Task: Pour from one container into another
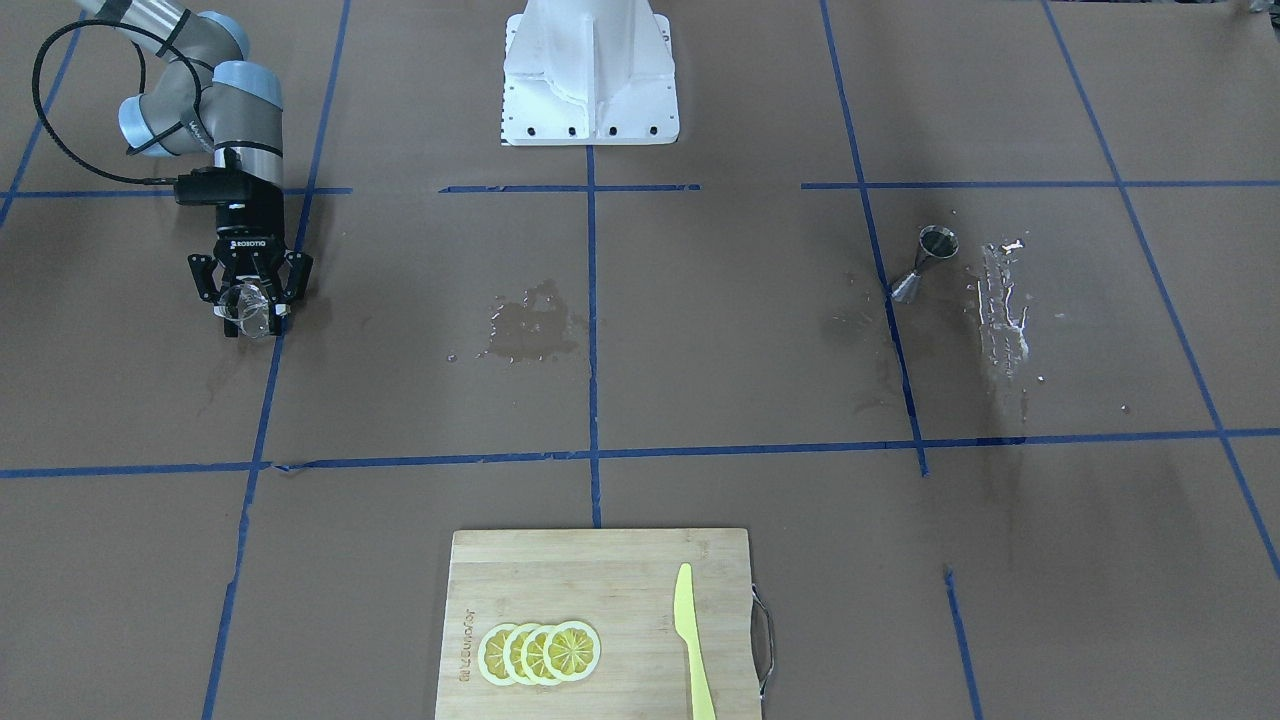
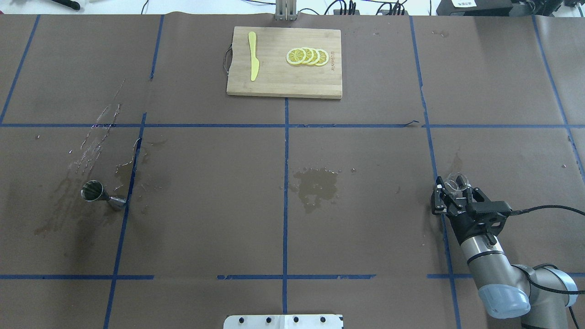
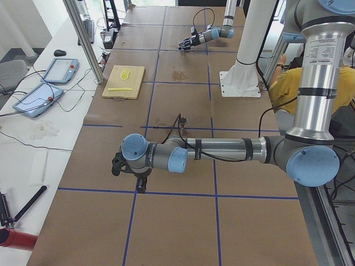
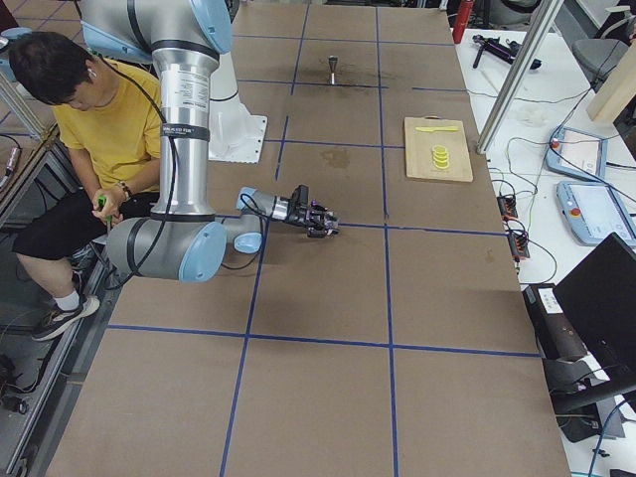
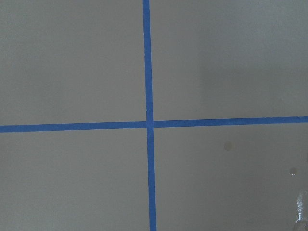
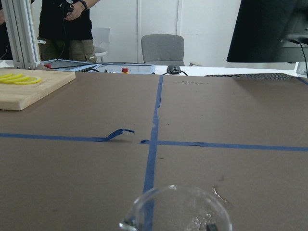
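1. While the right gripper is clamped on the clear glass, low over the table on the robot's right side, I count the putting-down as done or nearly so. I cannot tell whether the glass's base is clear of the paper.
2. The steel jigger stands upright on the robot's left side, well apart from the glass, and nothing holds it.
3. My left gripper hangs over bare table. Only the side camera shows it, so I cannot tell whether its fingers are apart or together.
4. A wet patch marks the middle of the table, and more wet marks lie around the jigger. The jigger's inside is dark, and I cannot tell how much liquid the glass holds.
5. By my judgement, the next step is to open the right gripper and let go of the glass.
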{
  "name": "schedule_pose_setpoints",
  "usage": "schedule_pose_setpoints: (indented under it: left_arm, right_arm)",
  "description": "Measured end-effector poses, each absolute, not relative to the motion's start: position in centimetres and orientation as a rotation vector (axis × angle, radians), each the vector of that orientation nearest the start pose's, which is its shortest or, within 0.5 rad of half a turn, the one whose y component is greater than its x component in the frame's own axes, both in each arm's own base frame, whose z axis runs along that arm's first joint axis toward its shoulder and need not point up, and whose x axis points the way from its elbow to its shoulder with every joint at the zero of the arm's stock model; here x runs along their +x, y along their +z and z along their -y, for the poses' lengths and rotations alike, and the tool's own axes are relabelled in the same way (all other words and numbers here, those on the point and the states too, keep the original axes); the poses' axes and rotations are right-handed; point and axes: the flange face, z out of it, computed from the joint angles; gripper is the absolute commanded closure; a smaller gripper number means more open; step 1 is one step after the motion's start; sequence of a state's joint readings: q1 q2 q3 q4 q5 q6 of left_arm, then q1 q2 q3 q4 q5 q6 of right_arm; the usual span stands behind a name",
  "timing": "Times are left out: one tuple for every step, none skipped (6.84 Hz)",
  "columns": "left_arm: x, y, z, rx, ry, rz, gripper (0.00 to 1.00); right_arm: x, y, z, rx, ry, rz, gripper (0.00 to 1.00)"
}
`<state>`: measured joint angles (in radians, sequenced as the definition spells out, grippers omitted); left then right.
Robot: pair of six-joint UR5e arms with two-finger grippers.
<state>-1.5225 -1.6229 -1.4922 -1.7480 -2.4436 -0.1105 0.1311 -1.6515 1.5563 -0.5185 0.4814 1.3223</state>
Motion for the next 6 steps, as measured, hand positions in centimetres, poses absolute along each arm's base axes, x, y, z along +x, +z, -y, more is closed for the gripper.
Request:
schedule_pose_setpoints:
  left_arm:
    - [-3.18,64.62,52.45,0.071,0.007,-0.879,0.00]
    - [-3.20,64.65,52.44,0.071,0.007,-0.879,0.00]
    - [-3.20,64.66,52.44,0.071,0.007,-0.879,0.00]
    - [-3.17,64.64,52.45,0.071,0.007,-0.879,0.00]
    - [-3.16,64.62,52.45,0.071,0.008,-0.879,0.00]
    - [-3.16,64.59,52.45,0.071,0.008,-0.879,0.00]
  right_arm:
    - [-41.91,56.84,27.80,1.140,0.419,0.651,0.91]
    - [-41.97,56.84,27.73,1.139,0.417,0.652,0.91]
    - [-42.03,56.84,27.65,1.138,0.415,0.653,0.90]
    - [-42.08,56.84,27.58,1.137,0.414,0.654,0.80]
    - [-42.11,56.84,27.52,1.137,0.413,0.655,0.59]
    - [-42.14,56.81,27.51,1.137,0.413,0.657,0.42]
